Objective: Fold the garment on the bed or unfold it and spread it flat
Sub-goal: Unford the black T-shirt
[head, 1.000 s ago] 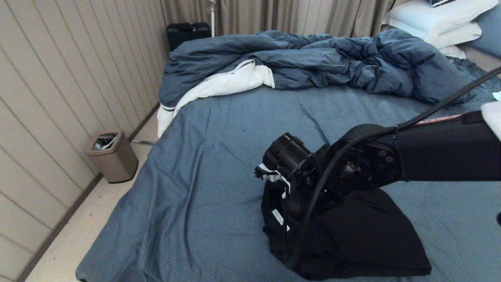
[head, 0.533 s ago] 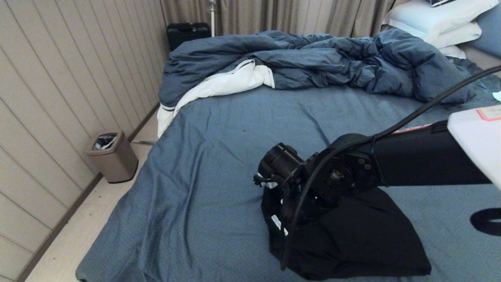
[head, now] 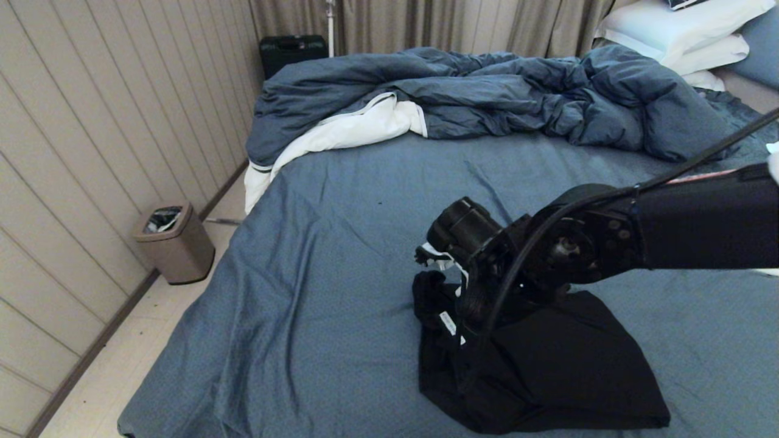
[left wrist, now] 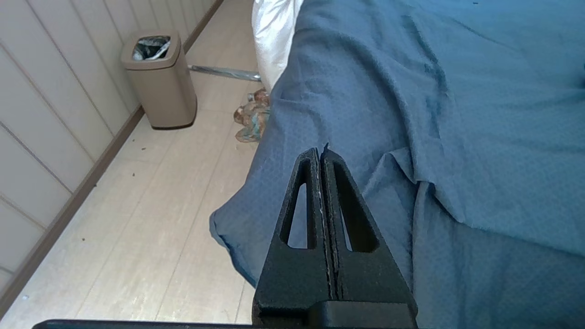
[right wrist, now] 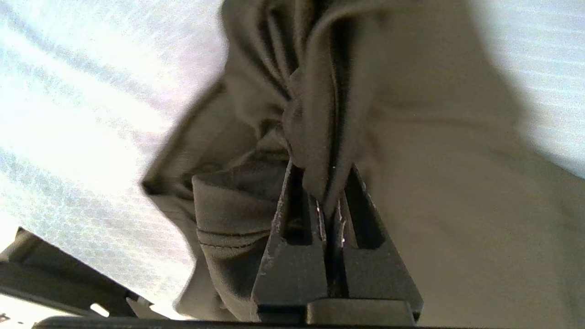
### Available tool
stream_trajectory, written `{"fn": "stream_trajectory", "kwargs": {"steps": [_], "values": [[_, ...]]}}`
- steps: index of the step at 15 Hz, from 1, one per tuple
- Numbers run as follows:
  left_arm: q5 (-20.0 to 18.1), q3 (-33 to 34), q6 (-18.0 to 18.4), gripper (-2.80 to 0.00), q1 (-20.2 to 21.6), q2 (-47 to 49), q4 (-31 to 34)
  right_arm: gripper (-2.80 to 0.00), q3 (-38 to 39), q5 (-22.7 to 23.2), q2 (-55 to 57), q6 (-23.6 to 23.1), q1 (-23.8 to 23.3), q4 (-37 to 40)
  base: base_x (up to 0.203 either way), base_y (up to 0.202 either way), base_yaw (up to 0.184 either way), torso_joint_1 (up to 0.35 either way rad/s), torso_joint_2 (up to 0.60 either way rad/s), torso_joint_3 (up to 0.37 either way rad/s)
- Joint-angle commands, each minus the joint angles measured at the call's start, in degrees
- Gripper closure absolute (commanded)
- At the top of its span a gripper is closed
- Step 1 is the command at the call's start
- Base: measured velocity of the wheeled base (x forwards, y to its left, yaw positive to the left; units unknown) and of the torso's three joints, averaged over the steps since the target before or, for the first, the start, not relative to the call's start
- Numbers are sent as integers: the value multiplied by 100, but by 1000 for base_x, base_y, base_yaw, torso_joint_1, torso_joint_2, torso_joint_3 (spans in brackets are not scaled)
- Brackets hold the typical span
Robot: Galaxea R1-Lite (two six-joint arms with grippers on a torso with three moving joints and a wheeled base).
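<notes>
garment [head: 548, 365]: its far part is hidden behind the right arm [head: 669, 228]; any print is not visible.
right end effector [right wrist: 327, 201]: partly visible in head view.
pillows [head: 681, 30]: cut by top right edge.
bed [head: 341, 255]: near edge is cut off.

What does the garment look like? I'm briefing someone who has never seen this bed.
On the bed, look at the near right part of the slate-blue sheet, below the right gripper. The garment is the crumpled black cloth there with a small white tag, unlike the bulky blue duvet.

The right arm [head: 669, 228] is matte black — round screw-studded joint, looping black cable, tapered slotted fingers [right wrist: 292, 256].
</notes>
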Motion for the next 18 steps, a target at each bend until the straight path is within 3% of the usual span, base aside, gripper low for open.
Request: {"fn": "stream_trajectory", "kwargs": {"steps": [1, 5, 8, 14, 18], "values": [[3, 0, -3, 0, 0, -1, 0, 0, 8, -8, -471, -7, -276, 26, 0, 0, 0, 0, 0, 0], [3, 0, -3, 0, 0, -1, 0, 0, 115, 10, -1111, -220, -1560, 36, 0, 0, 0, 0, 0, 0], [3, 0, -3, 0, 0, -1, 0, 0, 211, 215, -1545, -735, -3019, 10, 0, 0, 0, 0, 0, 0], [3, 0, -3, 0, 0, -1, 0, 0, 306, 1470, -1392, -1758, -5961, -118, 0, 0, 0, 0, 0, 0], [3, 8, -3, 0, 0, -1, 0, 0, 348, 2109, -565, -2199, -7264, -649, 0, 0, 0, 0, 0, 0]]}}
